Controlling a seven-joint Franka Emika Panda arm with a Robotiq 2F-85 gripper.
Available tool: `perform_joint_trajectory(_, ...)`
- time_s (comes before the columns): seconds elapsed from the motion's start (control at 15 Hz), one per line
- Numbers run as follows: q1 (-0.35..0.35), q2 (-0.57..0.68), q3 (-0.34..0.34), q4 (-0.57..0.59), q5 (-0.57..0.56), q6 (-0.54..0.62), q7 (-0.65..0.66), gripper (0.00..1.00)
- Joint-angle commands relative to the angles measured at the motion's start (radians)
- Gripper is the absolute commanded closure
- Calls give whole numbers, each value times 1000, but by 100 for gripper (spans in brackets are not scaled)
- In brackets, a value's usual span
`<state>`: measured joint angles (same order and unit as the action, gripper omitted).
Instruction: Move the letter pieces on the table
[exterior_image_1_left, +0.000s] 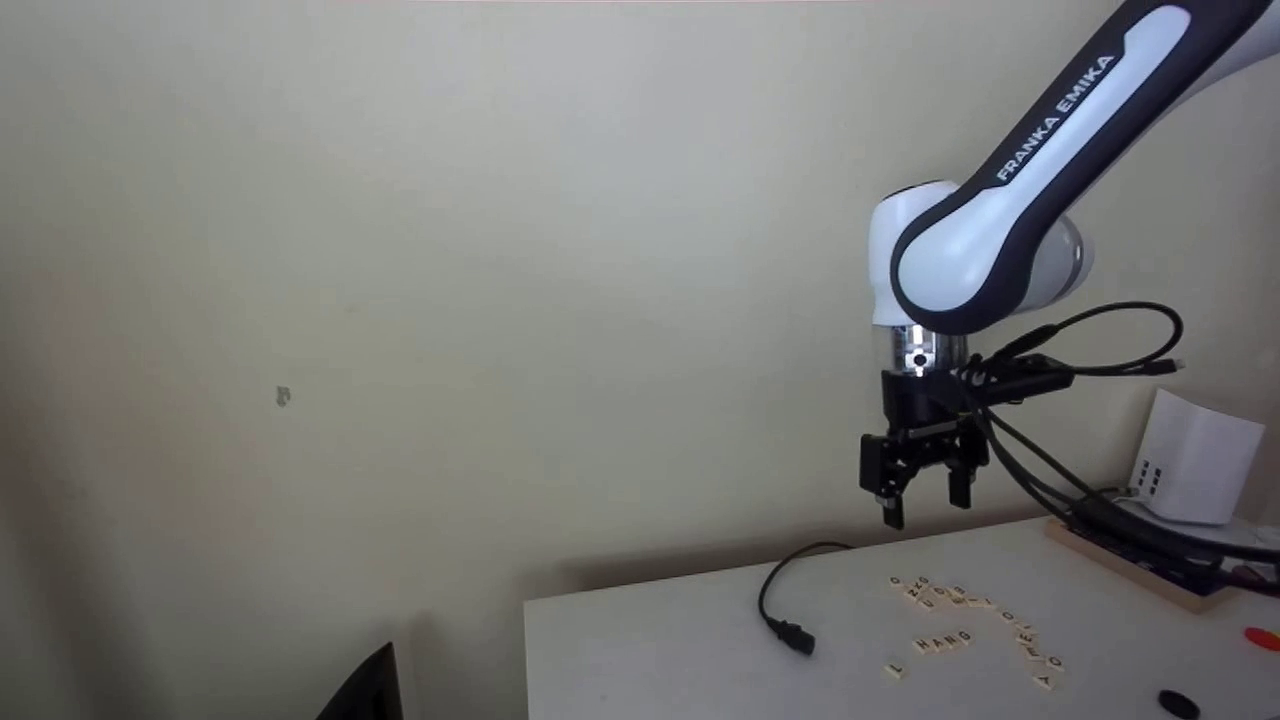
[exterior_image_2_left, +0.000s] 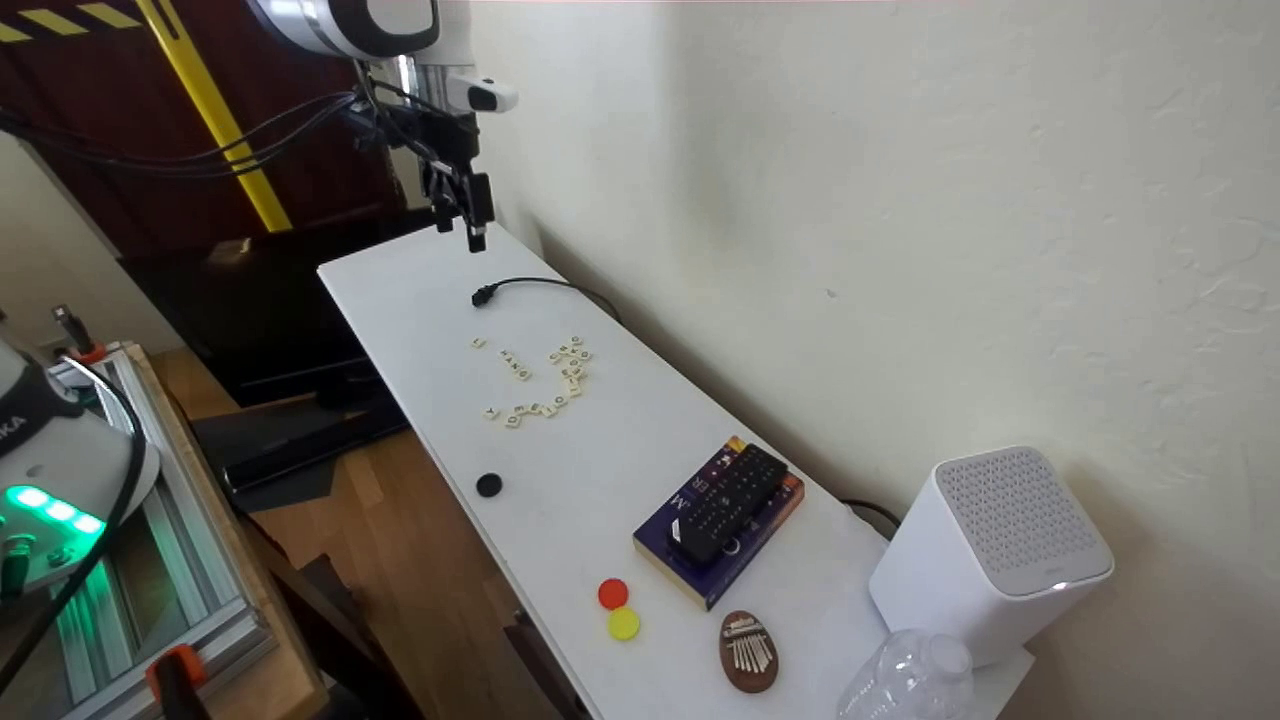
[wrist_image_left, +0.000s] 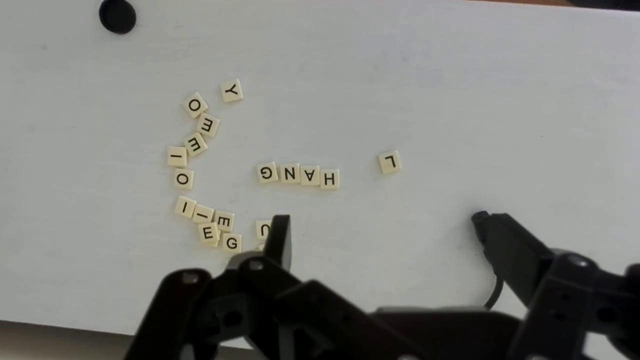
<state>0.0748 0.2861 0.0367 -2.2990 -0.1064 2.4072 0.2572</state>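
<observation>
The gripper (wrist_image_left: 390, 218) hangs with its jaws wide apart; beyond them in the wrist view the letter pieces (wrist_image_left: 310, 175) lie lower down, four reading HANG. They rest on the white table (exterior_image_2_left: 560, 490), near a black plug (exterior_image_1_left: 793, 637); alongside rises a pale wall (exterior_image_1_left: 600, 250).

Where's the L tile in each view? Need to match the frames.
In an exterior view: L tile near the bottom edge, right of centre, below-left of HANG row.
In an exterior view: L tile left of centre, around mid-height.
In the wrist view: L tile right of centre, around mid-height.
Shared landmark: HANG row, H end nearest L tile.
</observation>
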Motion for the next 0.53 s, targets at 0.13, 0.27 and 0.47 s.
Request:
perform_joint_trajectory(0.13, 27, 162, -21, 40, 4, 152, 20, 0)
perform_joint_trajectory(0.27, 45, 212, -32, 57, -2, 209, 29, 0)
perform_joint_trajectory(0.47, 67, 275, -47, 79, 4, 263, 27, 0)
